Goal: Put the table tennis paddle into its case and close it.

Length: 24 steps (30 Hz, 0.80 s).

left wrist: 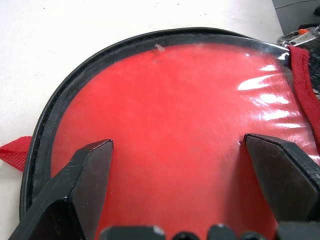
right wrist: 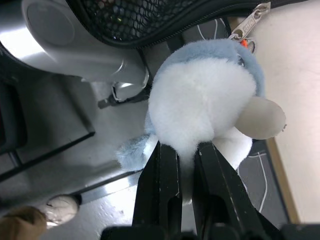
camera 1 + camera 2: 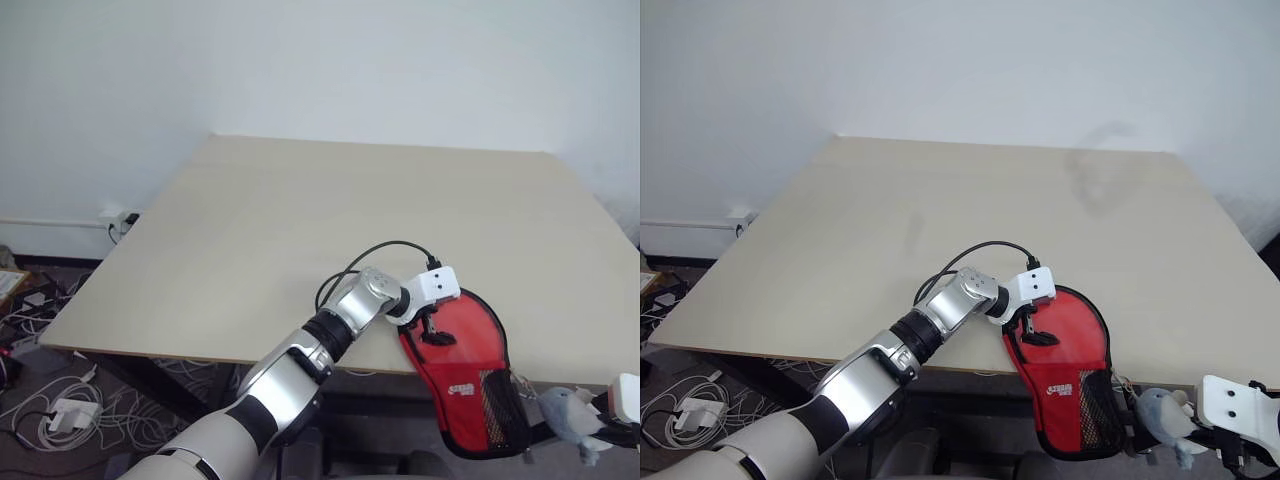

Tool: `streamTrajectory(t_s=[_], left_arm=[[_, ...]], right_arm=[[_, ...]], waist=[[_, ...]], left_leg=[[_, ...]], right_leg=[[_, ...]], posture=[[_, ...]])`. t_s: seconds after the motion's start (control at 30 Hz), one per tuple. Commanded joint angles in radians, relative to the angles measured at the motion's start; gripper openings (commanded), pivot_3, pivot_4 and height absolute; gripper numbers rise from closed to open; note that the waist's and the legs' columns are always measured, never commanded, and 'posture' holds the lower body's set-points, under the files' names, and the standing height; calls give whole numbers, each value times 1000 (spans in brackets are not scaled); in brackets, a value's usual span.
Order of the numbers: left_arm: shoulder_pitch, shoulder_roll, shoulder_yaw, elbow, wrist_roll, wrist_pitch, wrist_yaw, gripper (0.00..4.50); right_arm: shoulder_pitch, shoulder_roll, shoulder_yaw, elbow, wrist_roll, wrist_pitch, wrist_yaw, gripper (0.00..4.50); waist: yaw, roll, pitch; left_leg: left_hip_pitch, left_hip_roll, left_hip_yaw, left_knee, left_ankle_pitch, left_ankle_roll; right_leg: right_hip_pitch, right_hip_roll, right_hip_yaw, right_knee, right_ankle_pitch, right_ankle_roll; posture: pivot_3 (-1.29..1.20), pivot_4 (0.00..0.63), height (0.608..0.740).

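The red case (image 3: 465, 370) lies at the table's front edge, its narrow end with the black mesh pocket (image 3: 500, 410) hanging over. My left gripper (image 1: 177, 145) is open over its round end, fingers (image 1: 87, 170) resting on a glossy red face inside black edging (image 1: 50, 115). Whether that face is the paddle's blade or the case's cover, I cannot tell. Below the edge, my right gripper (image 2: 186, 150) is shut on a blue-grey and white plush charm (image 2: 205, 95), which hangs by the zip pull (image 2: 248, 25).
The light wooden table (image 3: 300, 220) stretches back to a white wall. Cables and a power strip (image 3: 60, 410) lie on the floor at the left. The right gripper hangs off the table's front edge, over the floor.
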Motion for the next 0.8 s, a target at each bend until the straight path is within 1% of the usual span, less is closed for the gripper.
streamTrajectory(t_s=[0.03, 0.13, 0.27, 0.4, 0.47, 0.63, 0.73, 0.8], left_arm=[[53, -56, -58, 76, 53, 49, 8, 4500], [52, -59, -54, 73, 48, 52, 7, 4500], [52, -57, -55, 71, 48, 55, 7, 4500], [54, -52, -58, 62, 48, 59, 5, 4500], [56, -47, -57, 57, 48, 61, 3, 4500], [58, -40, -56, 52, 49, 65, 4, 4500], [60, -40, -55, 51, 50, 67, 8, 4500], [63, -40, -52, 47, 48, 72, 11, 4500]], right_arm=[[41, -14, -7, 24, -42, 0, 60, 12], [-8, -5, 50, -46, 13, 55, 40, 12], [-85, -15, 194, -117, -13, 118, -6, 12], [-235, 7, 347, -147, -2, 209, -71, 12], [-260, 1, 386, -144, -8, 199, -69, 12], [-202, -38, 378, -114, -41, 118, -37, 12], [-169, -48, 341, -101, -30, 80, -16, 12], [-123, -44, 292, -107, -11, 59, 15, 12]], waist=[[5, 0, 0], [5, 0, 0], [4, -1, 0], [3, -4, -3], [3, -5, -3], [3, -8, -9], [3, -9, -10], [4, -9, -11]], left_leg=[[0, 0, 0, 0, -1, 0], [0, 0, 0, 0, -2, 0], [0, 0, 0, 1, -2, 0], [1, 1, 1, 1, -2, 0], [1, 1, 1, 1, -2, 0], [1, 2, 1, 1, -2, 0], [1, 2, 1, 1, -2, 0], [1, 2, 1, 1, -2, 0]], right_leg=[[0, 0, 0, -1, 0, 0], [0, 0, 0, -2, 0, 0], [1, 0, 0, -1, 0, 0], [1, 0, 0, -1, 0, 0], [1, 0, 0, 0, 0, 0], [1, 1, 0, 0, 0, 0], [1, 1, 0, 0, 0, 0], [1, 2, 0, 1, 0, 0]], posture=[[0, 0, 715], [0, 0, 715], [0, 0, 715], [0, 0, 715], [0, 0, 715], [0, 0, 715], [0, 0, 715], [0, 0, 715]])
